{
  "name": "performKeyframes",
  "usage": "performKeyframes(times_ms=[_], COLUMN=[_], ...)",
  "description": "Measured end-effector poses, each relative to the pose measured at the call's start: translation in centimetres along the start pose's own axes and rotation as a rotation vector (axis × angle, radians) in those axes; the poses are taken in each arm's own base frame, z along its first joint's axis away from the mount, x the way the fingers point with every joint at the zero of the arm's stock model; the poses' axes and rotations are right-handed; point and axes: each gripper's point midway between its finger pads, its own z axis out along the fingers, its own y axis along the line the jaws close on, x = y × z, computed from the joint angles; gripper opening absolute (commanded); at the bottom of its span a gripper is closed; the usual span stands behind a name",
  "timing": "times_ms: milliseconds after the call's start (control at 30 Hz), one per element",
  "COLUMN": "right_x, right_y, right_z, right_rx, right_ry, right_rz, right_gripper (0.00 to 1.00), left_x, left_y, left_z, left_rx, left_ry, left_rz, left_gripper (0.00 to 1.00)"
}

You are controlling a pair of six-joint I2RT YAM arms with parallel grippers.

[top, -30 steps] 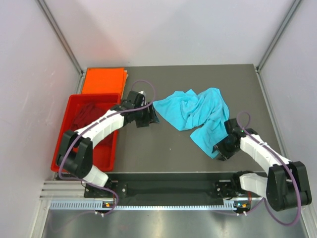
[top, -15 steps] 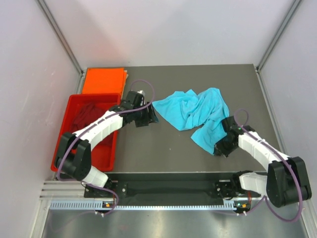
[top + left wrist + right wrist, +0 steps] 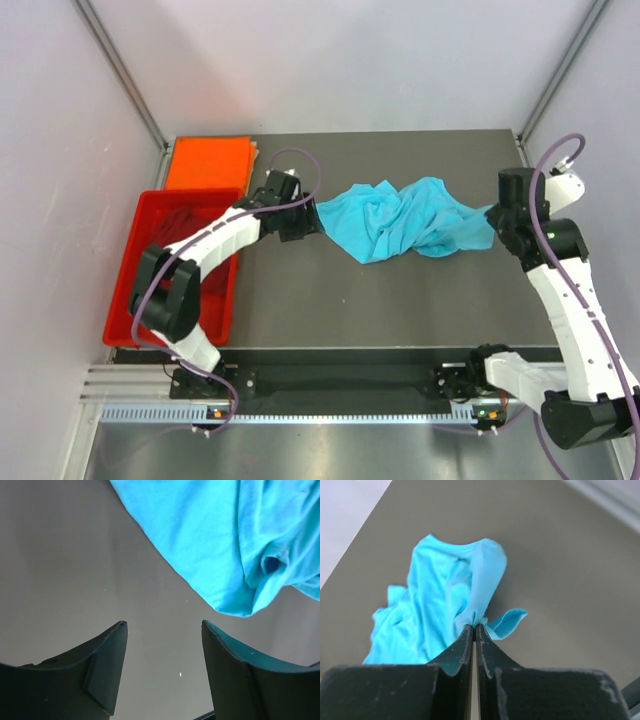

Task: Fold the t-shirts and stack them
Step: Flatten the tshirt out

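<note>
The turquoise-blue t-shirt (image 3: 400, 222) lies crumpled mid-table, stretched toward the right. My right gripper (image 3: 497, 218) is shut on its right end, and the wrist view shows the cloth (image 3: 451, 590) pinched at the fingertips and lifted. My left gripper (image 3: 312, 222) is open just left of the shirt's left corner; in its wrist view the cloth (image 3: 220, 535) lies ahead of the fingers, with bare table between them. The orange t-shirt (image 3: 208, 163) lies folded flat at the back left. The maroon t-shirt (image 3: 175, 228) sits crumpled in the red tray.
The red plastic tray (image 3: 140, 285) stands at the left table edge, under the left arm. White walls and metal posts enclose the table on three sides. The dark tabletop (image 3: 330, 300) lies in front of the blue shirt.
My right gripper has risen and swung from the front right to the back right, pulling the blue shirt's end with it. The left gripper shifted slightly toward the back.
</note>
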Motion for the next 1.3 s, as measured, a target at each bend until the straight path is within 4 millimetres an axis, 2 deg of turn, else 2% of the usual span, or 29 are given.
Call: performKeyframes(times_ms=[133,333,467,600,967,1133,1300], right_x=[-1.6,-3.6,-3.6,-2.3,-0.5,0.7,1.0], right_y=[-1.9,-3.1,-3.5,-4.5,-5.3,-5.7,-5.7], right_z=[-0.2,-1.5,-2.1,-1.6,-0.3,0.3,0.3], right_rx=[0.081,0.1,0.075,0.089,0.099,0.106,0.095], right_ry=[-0.068,-0.143,-0.154,-0.13,-0.094,-0.063,-0.054], right_rz=[-0.048,-0.058,-0.06,-0.094,-0.132,-0.153,-0.152], right_gripper=[0.0,0.0,0.0,0.0,0.0,0.0,0.0], left_x=[0.0,1.7,2.9,4.0,-0.5,-1.2,-2.1], left_y=[0.1,-0.5,-2.4,-2.4,1.3,1.9,2.1], left_z=[2.5,5.2,6.2,7.3,8.7,9.6,10.2], left_rx=[-0.013,0.039,0.104,0.085,-0.064,-0.084,-0.101], left_ry=[0.034,0.105,0.139,0.171,0.062,0.043,0.019], left_rz=[-0.012,-0.056,-0.059,-0.061,-0.094,-0.069,-0.053], left_gripper=[0.64,0.65,0.68,0.68,0.7,0.7,0.68])
